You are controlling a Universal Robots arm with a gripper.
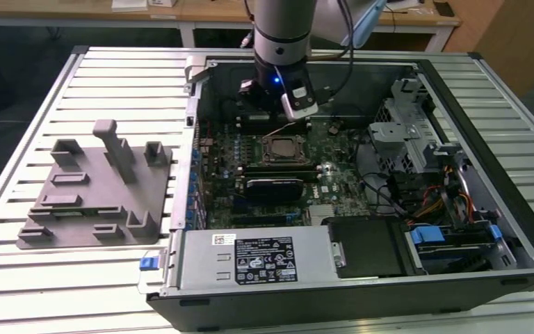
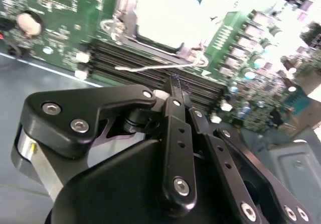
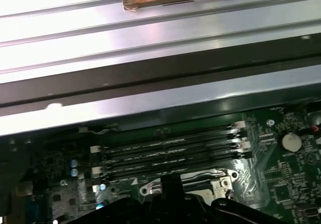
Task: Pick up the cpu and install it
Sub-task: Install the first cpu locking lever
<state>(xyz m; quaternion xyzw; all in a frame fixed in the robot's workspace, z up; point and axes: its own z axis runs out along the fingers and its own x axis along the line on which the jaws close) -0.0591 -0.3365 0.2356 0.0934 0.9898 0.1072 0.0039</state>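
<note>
As the clenched claw (image 2: 174, 86) hovers near the socket (image 2: 125, 20), we judge the cpu (image 2: 165, 13) inside it must lie flat.

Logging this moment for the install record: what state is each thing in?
computer case: side off, interior open.
cpu: lying flat in the socket, metal top up.
memory slots: empty.
end effector: shut, holding nothing, hovering near the socket.
</note>
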